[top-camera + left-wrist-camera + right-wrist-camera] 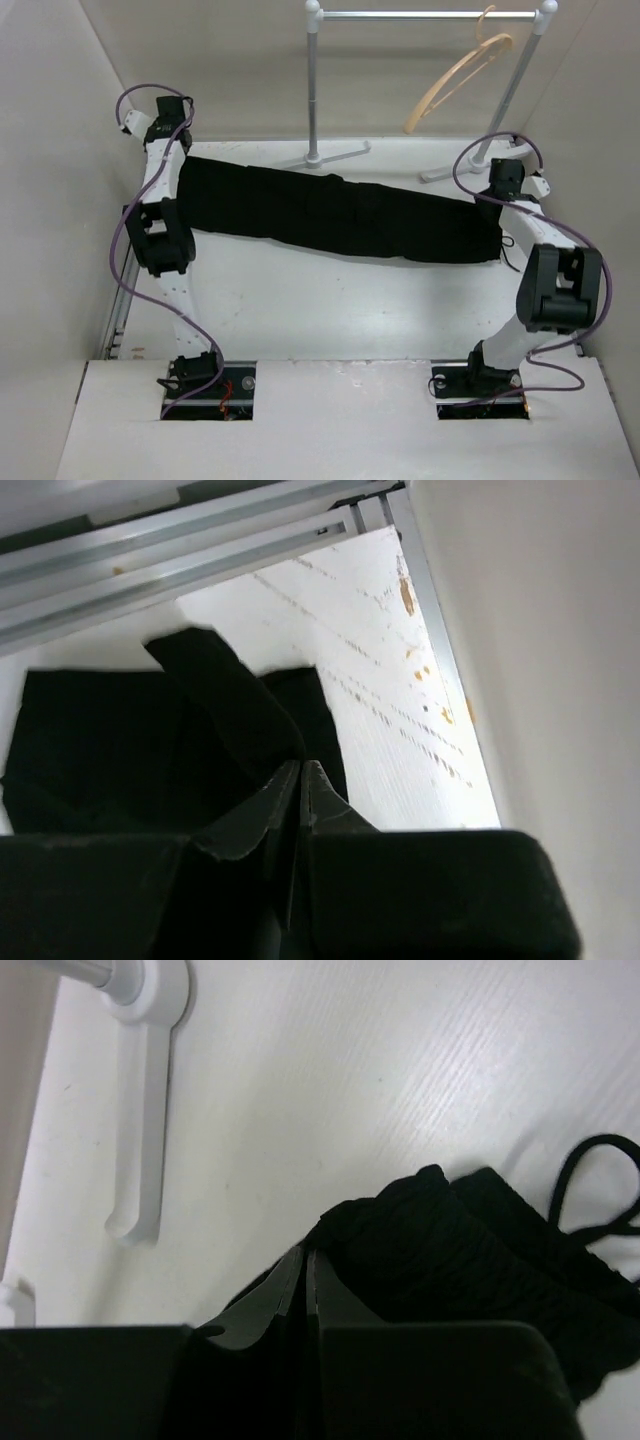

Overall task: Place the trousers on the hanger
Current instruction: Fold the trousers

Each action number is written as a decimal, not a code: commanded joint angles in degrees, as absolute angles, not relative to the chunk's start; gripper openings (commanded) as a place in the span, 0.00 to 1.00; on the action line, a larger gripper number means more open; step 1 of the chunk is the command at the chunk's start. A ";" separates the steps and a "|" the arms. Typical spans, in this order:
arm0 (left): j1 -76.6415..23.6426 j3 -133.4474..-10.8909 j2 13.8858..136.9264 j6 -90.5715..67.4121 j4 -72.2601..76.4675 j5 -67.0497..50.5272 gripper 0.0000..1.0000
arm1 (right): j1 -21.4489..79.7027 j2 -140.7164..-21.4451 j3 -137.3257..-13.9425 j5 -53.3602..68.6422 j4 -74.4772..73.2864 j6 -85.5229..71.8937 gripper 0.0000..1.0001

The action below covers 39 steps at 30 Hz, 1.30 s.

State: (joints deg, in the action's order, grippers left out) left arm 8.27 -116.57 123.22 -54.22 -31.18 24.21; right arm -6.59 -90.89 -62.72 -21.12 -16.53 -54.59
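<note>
The black trousers (340, 215) are held up off the table, stretched between my grippers from left to right. At their left end my left gripper (177, 160) is shut; in the left wrist view its jaws (302, 765) meet on a raised fold of the cloth (230, 710). My right gripper (500, 218) is at the right end; in the right wrist view its jaws (305, 1252) stand almost together, pinching the bunched waist (450, 1250), with a black drawstring (590, 1190) lying loose beside it. The tan wooden hanger (455, 85) hangs tilted from the rail at the back right.
The grey metal rail (430, 15) on white-jointed legs stands at the back, its feet (335, 155) on the table just behind the trousers; one foot (140, 1110) is close to my right gripper. An aluminium frame (200, 550) and walls border the table.
</note>
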 commanded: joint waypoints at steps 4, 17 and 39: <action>7.43 -132.18 130.86 -47.21 -29.63 33.40 0.26 | -8.31 -98.52 -71.54 -26.63 -12.66 -55.19 0.27; 7.78 -85.32 103.04 -45.85 -8.46 26.02 0.71 | -0.23 -79.56 -55.84 -28.03 -3.17 -49.31 0.95; 15.16 -45.43 102.29 -64.60 25.48 6.86 0.69 | 9.81 -52.56 -22.68 -26.37 -3.16 -56.06 0.83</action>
State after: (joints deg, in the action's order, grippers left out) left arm 14.79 -44.23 97.82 -63.09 23.29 9.06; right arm 12.62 -53.60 -23.33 -26.81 -3.53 -53.52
